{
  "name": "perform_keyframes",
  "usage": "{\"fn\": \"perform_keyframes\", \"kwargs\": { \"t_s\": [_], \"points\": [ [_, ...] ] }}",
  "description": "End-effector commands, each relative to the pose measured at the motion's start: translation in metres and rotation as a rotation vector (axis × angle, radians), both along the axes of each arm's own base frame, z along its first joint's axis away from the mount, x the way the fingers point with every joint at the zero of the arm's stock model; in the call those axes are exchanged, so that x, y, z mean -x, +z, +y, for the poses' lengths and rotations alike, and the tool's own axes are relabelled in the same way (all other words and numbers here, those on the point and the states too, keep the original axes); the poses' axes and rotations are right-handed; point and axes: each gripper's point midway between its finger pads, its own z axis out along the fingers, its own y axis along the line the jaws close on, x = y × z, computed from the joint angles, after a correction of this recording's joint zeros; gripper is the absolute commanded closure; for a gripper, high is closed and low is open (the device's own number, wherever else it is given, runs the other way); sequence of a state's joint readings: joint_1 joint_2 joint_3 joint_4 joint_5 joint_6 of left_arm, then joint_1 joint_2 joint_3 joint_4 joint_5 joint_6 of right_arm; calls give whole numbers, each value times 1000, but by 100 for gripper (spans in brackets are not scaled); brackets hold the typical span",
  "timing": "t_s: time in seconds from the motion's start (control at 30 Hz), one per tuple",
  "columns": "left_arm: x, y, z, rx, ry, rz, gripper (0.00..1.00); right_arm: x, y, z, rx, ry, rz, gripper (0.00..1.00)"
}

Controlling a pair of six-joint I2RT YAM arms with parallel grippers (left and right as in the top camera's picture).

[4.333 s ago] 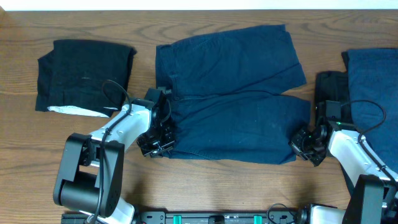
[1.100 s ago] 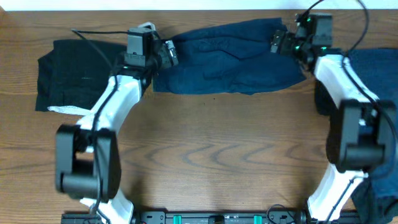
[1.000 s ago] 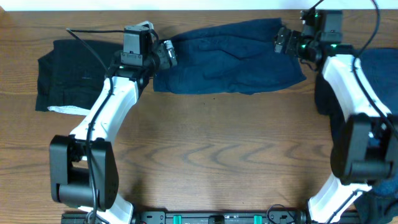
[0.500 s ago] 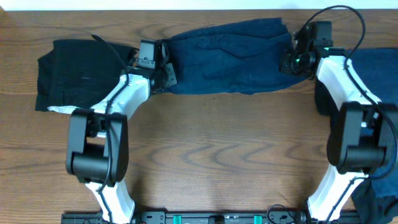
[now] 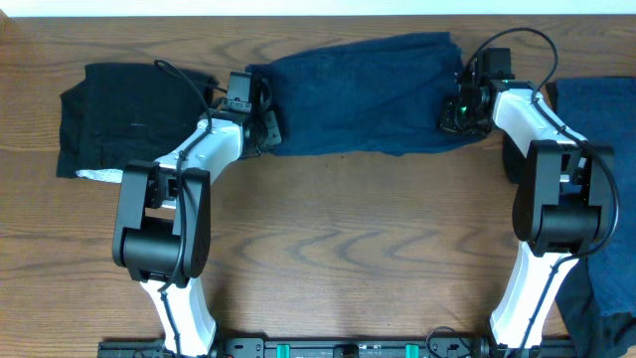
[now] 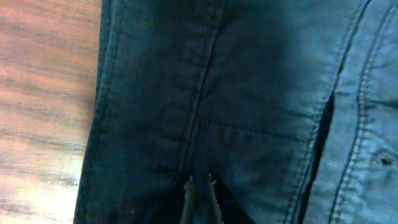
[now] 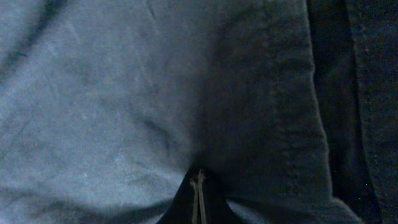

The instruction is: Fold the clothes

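Note:
Navy blue shorts (image 5: 358,94) lie folded in half at the table's far middle. My left gripper (image 5: 264,127) is at their left end. In the left wrist view its fingertips (image 6: 199,182) are nearly together, pinching the seamed navy cloth (image 6: 249,93). My right gripper (image 5: 455,111) is at the shorts' right end. In the right wrist view its fingertips (image 7: 199,178) are shut, with navy cloth (image 7: 112,93) bunched around them. A folded black garment (image 5: 134,119) with a white lining strip (image 5: 124,177) lies at the far left.
A second navy garment (image 5: 596,129) lies at the right edge, over a black one (image 5: 515,149). More dark cloth (image 5: 606,308) hangs at the lower right corner. Bare wooden table (image 5: 348,249) fills the front half.
The shorts' near half was lifted and folded over onto the far half. Since then both grippers have come back from the far edge toward the middle of the shorts' ends.

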State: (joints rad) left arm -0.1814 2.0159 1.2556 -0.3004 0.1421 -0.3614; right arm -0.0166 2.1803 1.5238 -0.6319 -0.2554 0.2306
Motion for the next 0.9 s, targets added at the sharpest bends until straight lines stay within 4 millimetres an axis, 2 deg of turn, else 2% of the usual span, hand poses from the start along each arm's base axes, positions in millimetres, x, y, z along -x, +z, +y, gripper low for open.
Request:
{"fn": "perform_keyframes", "kwargs": {
  "t_s": [0.0,0.13,0.23,0.33,0.43,0.53,0.7,0.87],
  "points": [
    [26,-14,11,-50,1,109,89,34,-22,-14,25,-49,142,99],
    [56,-19,17,-72,-1,234,89,55,1,-21,49,-66,200,99],
    [84,-22,21,-88,-3,347,89,78,12,-27,91,-71,275,99],
    [111,-22,25,-106,-6,458,89,102,16,-30,110,-103,371,99],
    [135,-20,26,-116,-15,556,94,118,17,-28,110,-113,439,99],
    [151,-15,24,-132,-37,610,94,129,19,-24,114,-99,486,99],
    [147,7,15,-131,-89,542,94,133,27,-20,114,-74,488,99],
    [125,49,9,-99,-90,362,94,109,57,-10,75,-21,338,99]
  ]
}}
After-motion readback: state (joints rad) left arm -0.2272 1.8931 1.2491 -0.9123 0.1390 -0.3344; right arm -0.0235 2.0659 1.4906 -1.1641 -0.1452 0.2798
